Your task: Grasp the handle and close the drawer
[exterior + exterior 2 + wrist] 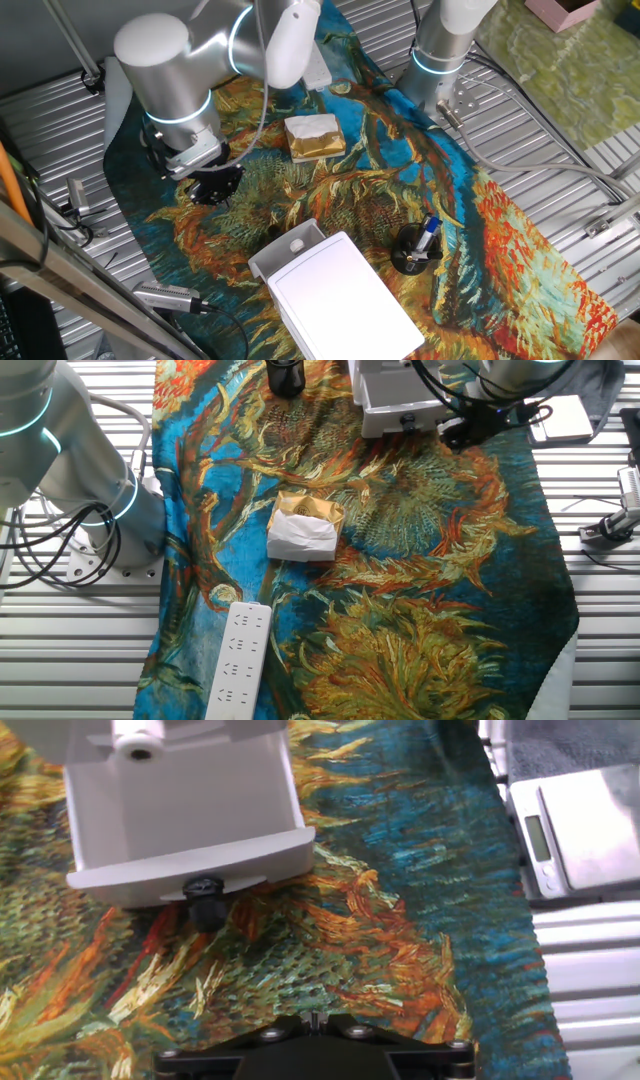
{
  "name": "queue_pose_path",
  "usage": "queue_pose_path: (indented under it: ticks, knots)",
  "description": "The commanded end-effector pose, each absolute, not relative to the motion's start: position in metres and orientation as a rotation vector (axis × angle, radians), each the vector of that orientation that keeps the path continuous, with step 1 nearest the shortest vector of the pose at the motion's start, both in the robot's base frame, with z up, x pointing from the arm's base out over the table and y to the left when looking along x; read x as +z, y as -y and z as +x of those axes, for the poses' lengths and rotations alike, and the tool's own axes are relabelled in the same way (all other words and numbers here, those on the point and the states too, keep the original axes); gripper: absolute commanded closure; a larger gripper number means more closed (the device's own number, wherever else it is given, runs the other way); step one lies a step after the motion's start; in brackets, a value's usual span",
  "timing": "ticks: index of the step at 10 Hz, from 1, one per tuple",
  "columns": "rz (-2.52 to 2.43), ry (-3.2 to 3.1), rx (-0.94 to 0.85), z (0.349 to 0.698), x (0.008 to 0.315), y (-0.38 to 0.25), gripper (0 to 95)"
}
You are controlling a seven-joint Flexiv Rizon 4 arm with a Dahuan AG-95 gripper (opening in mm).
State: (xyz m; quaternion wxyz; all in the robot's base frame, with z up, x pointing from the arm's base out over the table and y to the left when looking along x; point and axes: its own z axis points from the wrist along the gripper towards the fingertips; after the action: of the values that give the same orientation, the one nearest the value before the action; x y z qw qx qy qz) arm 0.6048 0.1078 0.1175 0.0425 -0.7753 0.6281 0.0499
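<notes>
**Line up on the handle before you close the fingers**

In one fixed view, the gripper point(212, 185) hangs low over the painted cloth point(500, 250), well apart from the white box point(345, 300). The drawer point(285, 250) stands pulled out of the box toward the gripper. From this side you cannot see its front face, and I cannot tell if the fingers are apart or together.

In the other fixed view, the gripper is near the drawer front, to one side of it and not touching. The handle point(407, 422) shows as a small dark spot in the middle of that front. The sponge point(305, 525) lies well apart, so it should not disturb you.

In the hand view, the handle point(204, 896) sits left of centre, under the drawer lip, and here it looks dark. The fingers are closed together; they show in the middle of the bottom edge. I think you should first shift sideways until the handle is centred, then go forward with the fingers open around it. Close gently, then push straight along the drawer. A slanted push may turn the light box on the cloth.
</notes>
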Motion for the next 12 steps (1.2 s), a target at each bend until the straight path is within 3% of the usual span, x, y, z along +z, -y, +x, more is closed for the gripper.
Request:
queue_pose_path:
  ticks: [1, 2, 3, 4, 5, 8, 9, 12]
  knots:
    - [-2.307, -1.975, 0.146, 0.606, 0.116, -0.110, 95.0]
    - [-2.306, -1.964, 0.156, 0.608, 0.113, -0.114, 95.0]
    - [-2.314, -1.955, 0.160, 0.611, 0.111, -0.118, 76.0]
    - [-2.318, -1.951, 0.170, 0.612, 0.109, -0.121, 76.0]
    - [-2.329, -1.944, 0.198, 0.614, 0.105, -0.126, 57.0]
    - [-2.324, -1.922, 0.352, 0.619, 0.098, -0.140, 57.0]
    - [-2.325, -1.931, 0.383, 0.616, 0.098, -0.143, 38.0]
    - [-2.322, -1.953, 0.423, 0.604, 0.101, -0.144, 38.0]
